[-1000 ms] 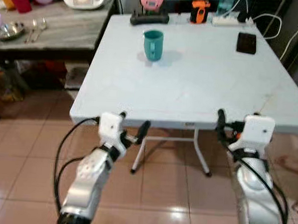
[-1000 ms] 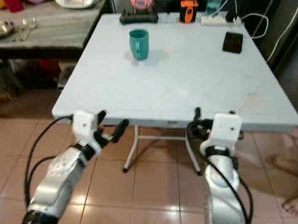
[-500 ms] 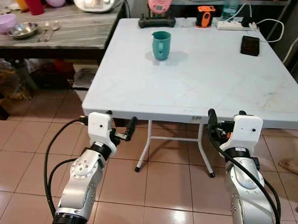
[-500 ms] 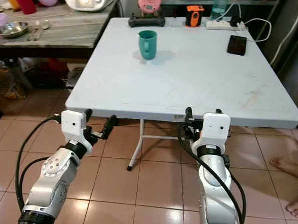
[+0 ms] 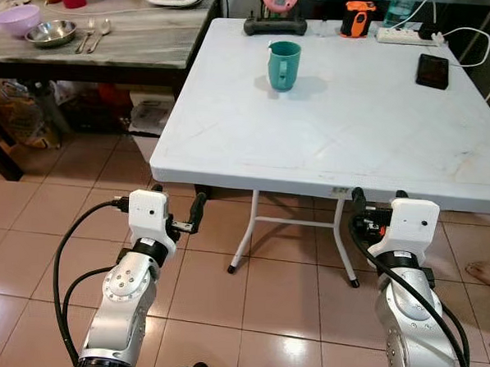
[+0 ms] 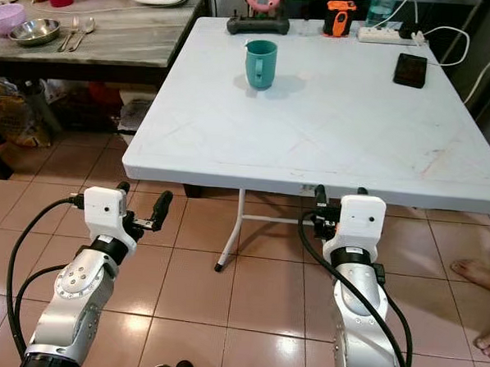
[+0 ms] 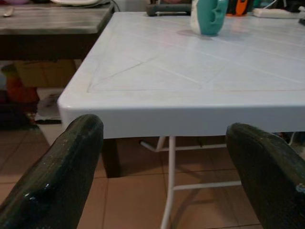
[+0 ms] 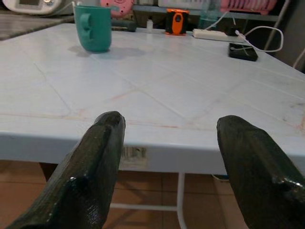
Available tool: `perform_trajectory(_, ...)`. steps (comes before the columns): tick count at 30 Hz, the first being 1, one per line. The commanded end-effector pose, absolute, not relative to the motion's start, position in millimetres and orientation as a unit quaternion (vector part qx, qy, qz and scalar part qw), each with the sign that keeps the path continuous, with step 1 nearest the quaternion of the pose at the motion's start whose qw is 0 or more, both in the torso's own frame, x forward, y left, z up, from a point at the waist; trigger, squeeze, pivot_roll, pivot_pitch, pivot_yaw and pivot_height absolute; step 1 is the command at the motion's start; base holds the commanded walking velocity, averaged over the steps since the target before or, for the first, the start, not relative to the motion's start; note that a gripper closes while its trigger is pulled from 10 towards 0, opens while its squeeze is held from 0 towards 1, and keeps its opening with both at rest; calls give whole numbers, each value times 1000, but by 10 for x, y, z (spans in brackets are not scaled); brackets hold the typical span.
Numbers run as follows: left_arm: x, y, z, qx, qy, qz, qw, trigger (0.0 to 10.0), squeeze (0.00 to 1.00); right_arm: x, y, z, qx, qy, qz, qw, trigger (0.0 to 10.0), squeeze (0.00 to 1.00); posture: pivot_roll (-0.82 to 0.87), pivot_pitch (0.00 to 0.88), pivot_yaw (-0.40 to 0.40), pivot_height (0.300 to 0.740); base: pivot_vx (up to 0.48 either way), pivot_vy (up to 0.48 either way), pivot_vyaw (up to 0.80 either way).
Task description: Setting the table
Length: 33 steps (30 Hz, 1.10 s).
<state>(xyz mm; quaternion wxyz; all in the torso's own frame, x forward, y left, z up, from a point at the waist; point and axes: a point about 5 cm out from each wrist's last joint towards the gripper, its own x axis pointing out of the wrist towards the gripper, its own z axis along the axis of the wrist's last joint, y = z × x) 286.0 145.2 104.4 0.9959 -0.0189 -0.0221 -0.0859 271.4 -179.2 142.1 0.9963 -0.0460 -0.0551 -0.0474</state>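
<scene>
I hold my left end effector (image 5: 176, 206) and my right end effector (image 5: 378, 208) just short of the near edge of the white desk (image 5: 379, 133), over the tiled floor (image 5: 53, 231) — fingers spread apart on both, gripping nothing. The teal mug (image 5: 283, 65) stands upright toward the desk's far side, well away from me. A black phone (image 5: 432, 70) lies near the far right corner — a power strip (image 5: 401, 36) behind it.
</scene>
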Motion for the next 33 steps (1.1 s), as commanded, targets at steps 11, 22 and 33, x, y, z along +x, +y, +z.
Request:
perform_trajectory(11,2800,1609,1077,-10,-36,-62,997,10000,0,2684,-1791,1474,-30,-70,-39,996,10000,1000,-267,124,69,740,0,0,0)
perform_trajectory(22,2795,1442,1186,-40,-66,-112,991,10000,0,2704,-1787,1527,-35,-77,-30,996,10000,0,-271,127,61,740,27,0,0)
perform_trajectory(33,2792,1413,1203,-47,-67,-128,988,10000,0,2698,-1772,1527,-49,-78,-25,995,10000,0,-270,127,68,740,420,0,0)
